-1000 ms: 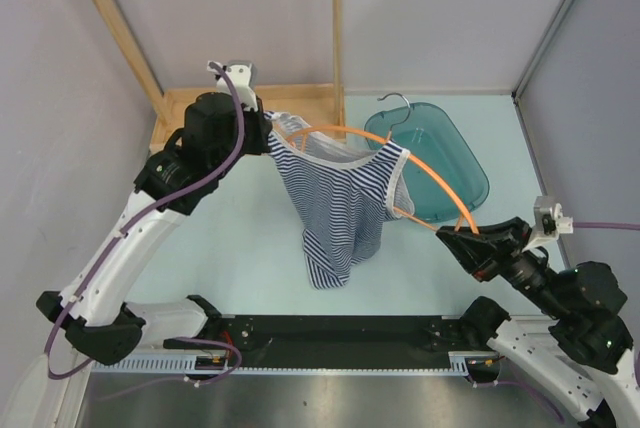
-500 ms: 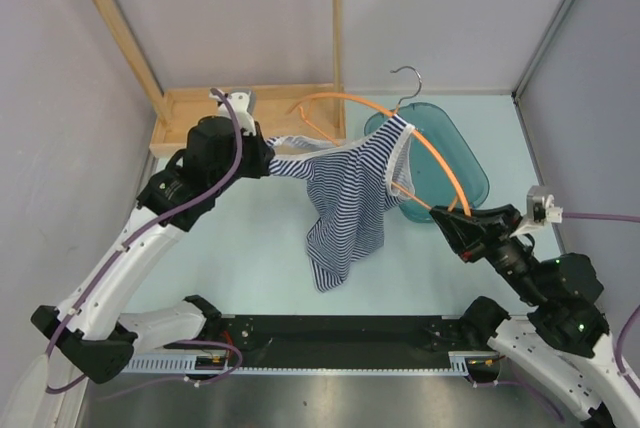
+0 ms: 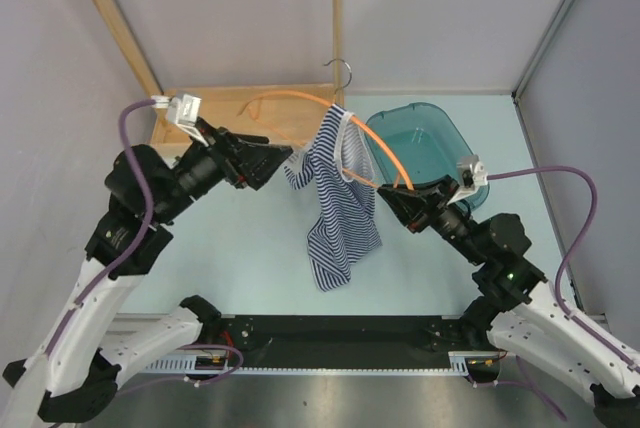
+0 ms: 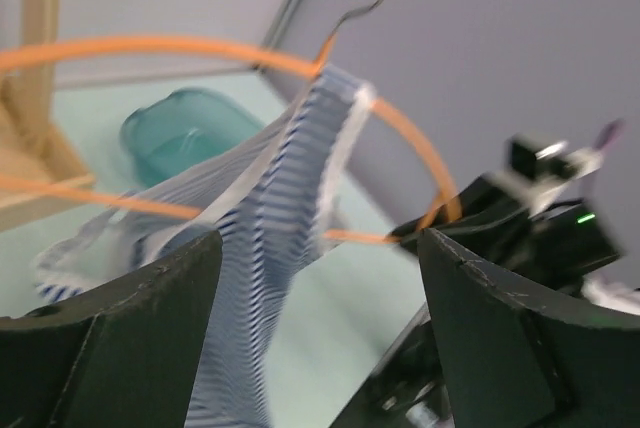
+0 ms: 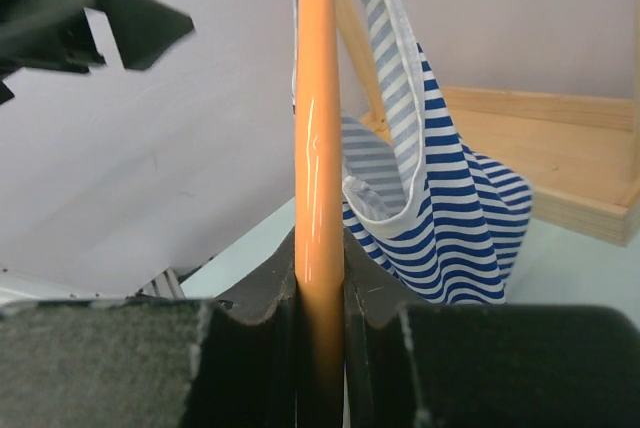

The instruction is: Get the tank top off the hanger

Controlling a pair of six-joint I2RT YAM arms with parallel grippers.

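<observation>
While your right gripper (image 5: 320, 286) is clamped tight on one end of the hanger (image 5: 318, 143), your left gripper (image 4: 320, 243) stands spread wide with nothing in it, its fingertips just beside the cloth. The tank top (image 3: 340, 216) dangles bunched from the hanger's arm between your two grippers, beside the teal basin (image 3: 435, 133).

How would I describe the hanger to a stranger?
Above the pale table, near the wooden frame, the right pincer holds up the hanger. It is a thin arc, the only bright orange thing, with a grey hook and the striped tank top draped over it.
</observation>
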